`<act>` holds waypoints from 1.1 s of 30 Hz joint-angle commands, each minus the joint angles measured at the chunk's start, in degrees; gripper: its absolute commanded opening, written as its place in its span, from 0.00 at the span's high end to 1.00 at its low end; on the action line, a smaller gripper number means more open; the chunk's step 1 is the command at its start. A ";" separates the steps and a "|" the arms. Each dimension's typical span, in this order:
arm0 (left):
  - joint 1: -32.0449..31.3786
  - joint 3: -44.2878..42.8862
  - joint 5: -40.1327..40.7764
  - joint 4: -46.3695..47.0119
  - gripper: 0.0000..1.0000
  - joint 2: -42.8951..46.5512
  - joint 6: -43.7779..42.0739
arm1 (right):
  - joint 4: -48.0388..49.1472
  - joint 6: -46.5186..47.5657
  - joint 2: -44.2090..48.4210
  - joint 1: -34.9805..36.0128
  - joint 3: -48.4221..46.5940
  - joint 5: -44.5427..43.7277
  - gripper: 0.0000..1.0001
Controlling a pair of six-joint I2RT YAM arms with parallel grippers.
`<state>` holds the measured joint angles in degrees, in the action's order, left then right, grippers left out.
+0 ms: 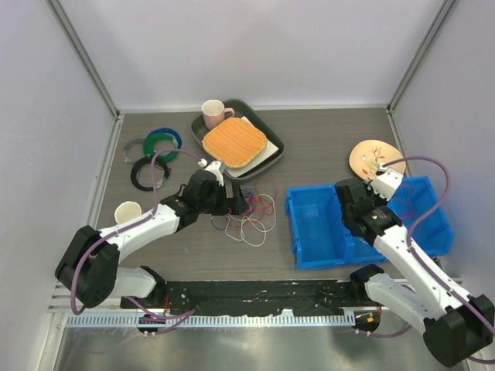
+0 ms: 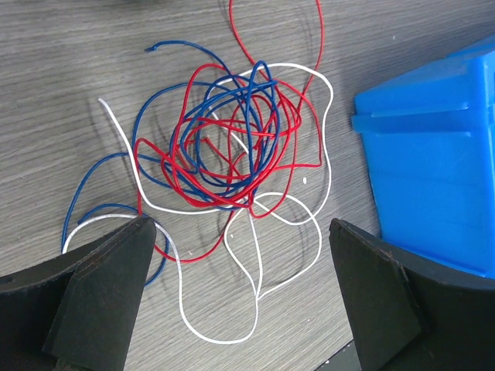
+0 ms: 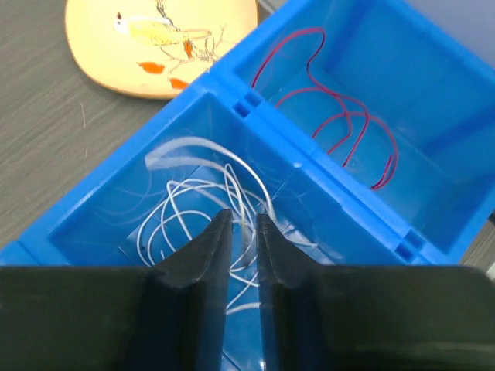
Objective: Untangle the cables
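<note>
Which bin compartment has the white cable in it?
The compartment right under the right hand, on the plate's side: white cable lies looped in it. The neighbouring one holds only a red cable.

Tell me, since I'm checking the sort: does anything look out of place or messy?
Only the knot of red, blue and white cables on the table, in front of the open left gripper, beside the blue bin. In the bin, white cable and red cable lie in separate compartments. Nothing looks spilled or damaged.
</note>
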<state>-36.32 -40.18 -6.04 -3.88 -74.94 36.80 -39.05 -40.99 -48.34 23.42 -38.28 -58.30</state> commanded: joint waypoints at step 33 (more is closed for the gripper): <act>15.75 5.64 7.62 -9.04 0.00 7.96 9.43 | 42.21 28.69 -44.99 45.40 -11.73 38.11 0.15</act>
<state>-20.60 -34.89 1.69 -13.34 -70.13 45.89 -3.92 -11.51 -90.06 68.79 -47.75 -18.06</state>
